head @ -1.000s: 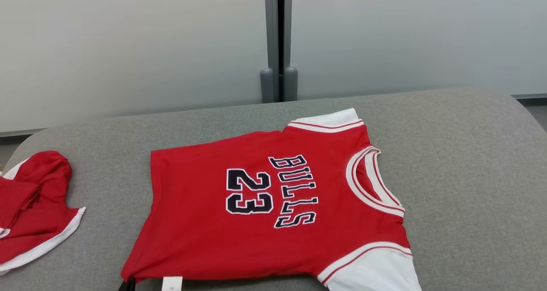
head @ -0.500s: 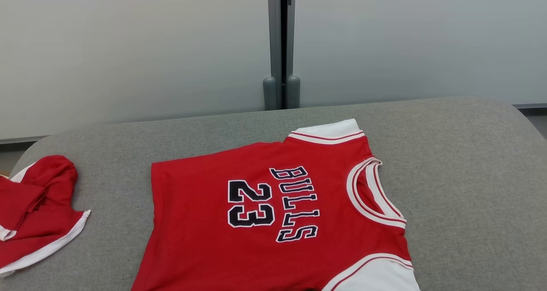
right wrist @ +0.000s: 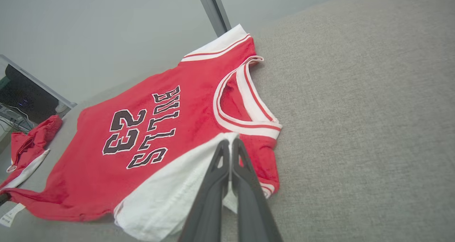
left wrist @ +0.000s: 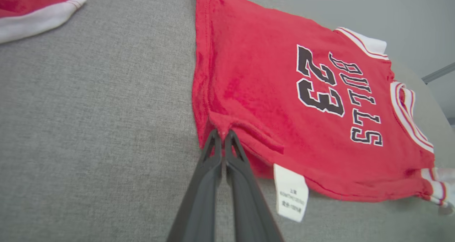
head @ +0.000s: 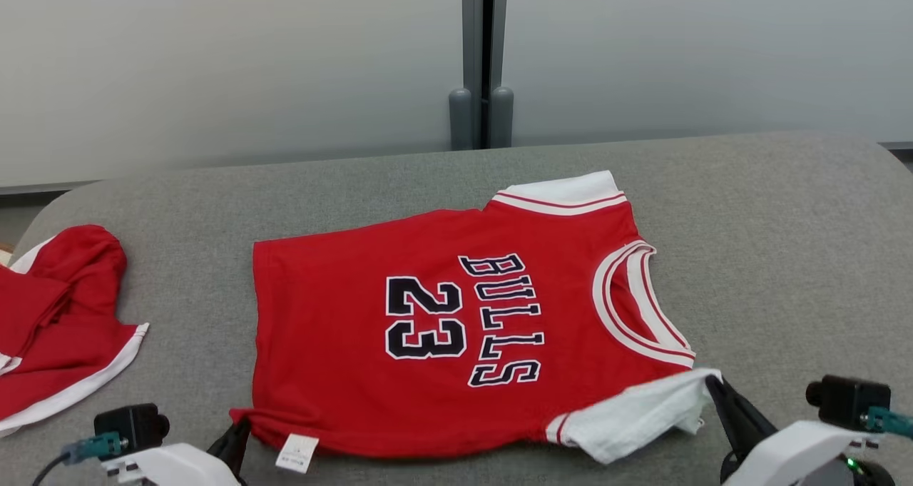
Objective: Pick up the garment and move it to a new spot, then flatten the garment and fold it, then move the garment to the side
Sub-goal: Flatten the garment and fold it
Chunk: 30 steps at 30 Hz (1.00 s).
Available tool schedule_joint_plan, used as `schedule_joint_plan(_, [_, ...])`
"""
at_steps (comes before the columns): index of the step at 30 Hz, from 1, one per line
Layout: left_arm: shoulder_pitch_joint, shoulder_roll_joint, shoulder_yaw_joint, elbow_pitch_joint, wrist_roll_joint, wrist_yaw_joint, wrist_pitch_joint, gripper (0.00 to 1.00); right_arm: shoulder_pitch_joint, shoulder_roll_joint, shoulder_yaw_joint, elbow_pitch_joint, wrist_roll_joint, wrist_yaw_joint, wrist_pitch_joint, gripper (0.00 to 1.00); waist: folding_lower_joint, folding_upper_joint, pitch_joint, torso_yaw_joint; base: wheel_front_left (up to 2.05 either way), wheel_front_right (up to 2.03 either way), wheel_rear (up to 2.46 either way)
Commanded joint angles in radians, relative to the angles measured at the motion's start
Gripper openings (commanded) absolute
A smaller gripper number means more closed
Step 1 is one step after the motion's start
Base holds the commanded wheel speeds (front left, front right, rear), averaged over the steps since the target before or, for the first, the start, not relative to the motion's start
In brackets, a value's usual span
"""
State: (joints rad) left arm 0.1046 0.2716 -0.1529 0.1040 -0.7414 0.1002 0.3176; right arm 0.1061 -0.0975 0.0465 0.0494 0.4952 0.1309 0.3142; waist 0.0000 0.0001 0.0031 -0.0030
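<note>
**A:** Left wrist view gives us the nearest detail. Our left hand [left wrist: 221, 132] is pinched tight on the hem corner [left wrist: 217, 123] of the red shirt [left wrist: 256, 78], just beside its white label [left wrist: 291, 192].

**B:** And our right hand [right wrist: 230, 142] is likewise closed, on the white sleeve [right wrist: 170, 188] nearest us. So we hold both near corners.

**A:** Beyond them the shirt lies face up and mostly flat on the grey surface [head: 784, 257], neck toward our right, its other sleeve at the far side.

**B:** We judge it light, soft and limp. It will likely sag and bunch between our hands unless we hold it taut. The stitched hem and sleeve edges look like the firmest places to grip.

**A:** Off to our left lies another red garment [head: 64, 329], well apart, and the pale wall [head: 214, 65] stands behind.
</note>
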Motion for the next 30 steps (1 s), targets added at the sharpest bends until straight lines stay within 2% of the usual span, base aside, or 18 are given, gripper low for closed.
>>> schedule_joint_plan(1, [-0.033,0.006,0.005,0.005,-0.004,-0.006,0.002,0.0,-0.034,-0.009,0.004,0.017,0.009,0.0,-0.012,0.0,0.0,-0.0001,0.026,0.004,0.0,0.0,0.0])
schedule_joint_plan(11, [-0.243,0.0,-0.015,0.113,-0.029,-0.06,0.039,0.0,-0.349,-0.063,0.068,0.251,0.05,0.0,-0.082,0.0,0.0,-0.0001,0.152,0.029,0.0,0.0,0.0])
schedule_joint_plan(20, [-0.342,-0.014,-0.021,0.222,-0.035,-0.093,0.012,0.0,-0.509,-0.096,0.168,0.394,0.086,0.0,-0.219,0.0,0.0,-0.0001,0.206,0.034,0.0,0.0,0.0])
schedule_joint_plan(21, [-0.346,-0.017,-0.018,0.228,-0.039,-0.099,0.003,0.0,-0.521,-0.102,0.178,0.406,0.083,0.0,-0.24,0.27,0.0,-0.0001,0.209,0.034,0.0,0.0,0.0])
schedule_joint_plan(22, [-0.35,-0.02,-0.014,0.233,-0.038,-0.1,-0.009,0.49,-0.53,-0.103,0.186,0.42,0.088,0.0,-0.255,0.66,0.0,-0.0001,0.211,0.034,0.0,0.0,0.0])
schedule_joint_plan(23, [-0.351,-0.021,-0.014,0.24,-0.036,-0.104,-0.019,1.0,-0.539,-0.105,0.195,0.427,0.093,0.0,-0.276,1.0,0.0,-0.0001,0.213,0.035,0.0,0.0,0.0])
schedule_joint_plan(27, [-0.348,-0.042,0.001,0.239,-0.021,-0.115,-0.116,1.0,-0.557,-0.121,0.214,0.448,0.086,0.0,-0.378,1.0,0.0,-0.0001,0.212,0.038,0.0,0.0,0.0])
schedule_joint_plan(30, [-0.327,-0.05,0.006,0.223,0.019,-0.106,-0.231,1.0,-0.542,-0.133,0.218,0.437,0.05,0.0,-0.475,1.0,0.0,-0.0001,0.204,0.041,0.0,0.0,0.0])
